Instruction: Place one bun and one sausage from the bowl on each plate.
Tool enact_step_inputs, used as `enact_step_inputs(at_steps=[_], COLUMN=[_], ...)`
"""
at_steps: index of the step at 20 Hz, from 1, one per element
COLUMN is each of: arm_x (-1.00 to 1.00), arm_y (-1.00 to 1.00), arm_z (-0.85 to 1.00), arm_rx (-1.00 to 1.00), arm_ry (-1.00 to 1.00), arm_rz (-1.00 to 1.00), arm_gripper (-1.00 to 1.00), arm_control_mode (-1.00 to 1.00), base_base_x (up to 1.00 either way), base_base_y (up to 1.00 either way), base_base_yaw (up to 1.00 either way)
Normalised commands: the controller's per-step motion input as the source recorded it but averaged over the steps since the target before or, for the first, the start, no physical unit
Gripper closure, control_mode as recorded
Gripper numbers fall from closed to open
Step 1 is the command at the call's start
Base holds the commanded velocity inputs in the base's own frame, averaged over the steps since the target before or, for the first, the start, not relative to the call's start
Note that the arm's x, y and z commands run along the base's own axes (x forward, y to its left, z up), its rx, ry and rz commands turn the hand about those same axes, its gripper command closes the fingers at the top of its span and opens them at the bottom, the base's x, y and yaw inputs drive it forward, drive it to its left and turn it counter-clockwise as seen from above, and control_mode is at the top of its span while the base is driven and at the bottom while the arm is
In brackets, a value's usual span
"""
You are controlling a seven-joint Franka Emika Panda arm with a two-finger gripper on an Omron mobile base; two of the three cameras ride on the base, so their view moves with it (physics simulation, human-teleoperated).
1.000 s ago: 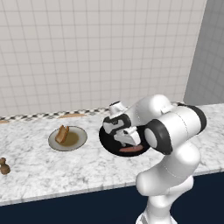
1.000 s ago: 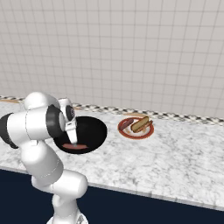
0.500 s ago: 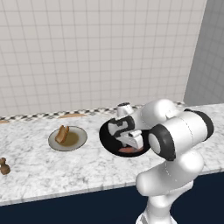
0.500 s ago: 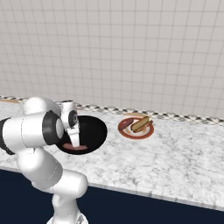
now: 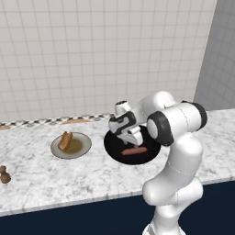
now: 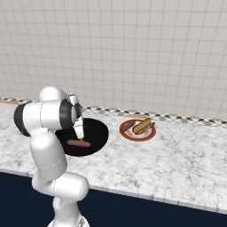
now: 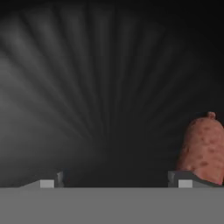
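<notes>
Gripper [image 7: 117,181] jaws stand wide apart with nothing between them, low over the inside of the black bowl [image 5: 114,148]; in the hand view its two dark tips rise at the bottom and the last sausage [image 7: 202,148] lies just beside one tip, off to the side and not between them. Compared with a second ago, the hand has risen a little and sits higher over the bowl, so this looks like backing off or repositioning. The sausage [image 5: 134,150] lies alone on the near part of the bowl. The beige plate [image 5: 81,148] carries a bun [image 5: 65,140] and no sausage that I can make out, while the red-rimmed plate [image 6: 126,135] already holds a bun [image 6: 142,126] and a sausage [image 6: 127,126]. By my judgement the remaining work is this sausage, which needs the jaws centred over it before closing.
</notes>
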Motion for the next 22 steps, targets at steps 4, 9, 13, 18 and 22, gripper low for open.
enact_step_inputs(at_steps=[4,9,13,18,22], arm_x=[-0.94,-0.5,-0.24,-0.34,0.04], arm_y=[-0.16,-0.36,-0.03,0.12,0.2], arm_z=[0.01,-0.06,0.1,0.26,-0.31], arm_rx=[0.06,0.11,0.12,0.02,0.0], arm_ry=[-0.05,-0.03,-0.11,-0.05,0.03], arm_rz=[-0.01,-0.11,-0.09,-0.12,-0.15], arm_gripper=[-1.0,-1.0,-1.0,-1.0,-1.0], arm_control_mode=[-1.0,-1.0,-1.0,-1.0,-1.0], base_base_x=[0.0,0.0,0.0,0.0,0.0], base_base_y=[0.0,0.0,0.0,0.0,0.0], base_base_yaw=[0.0,0.0,0.0,0.0,0.0])
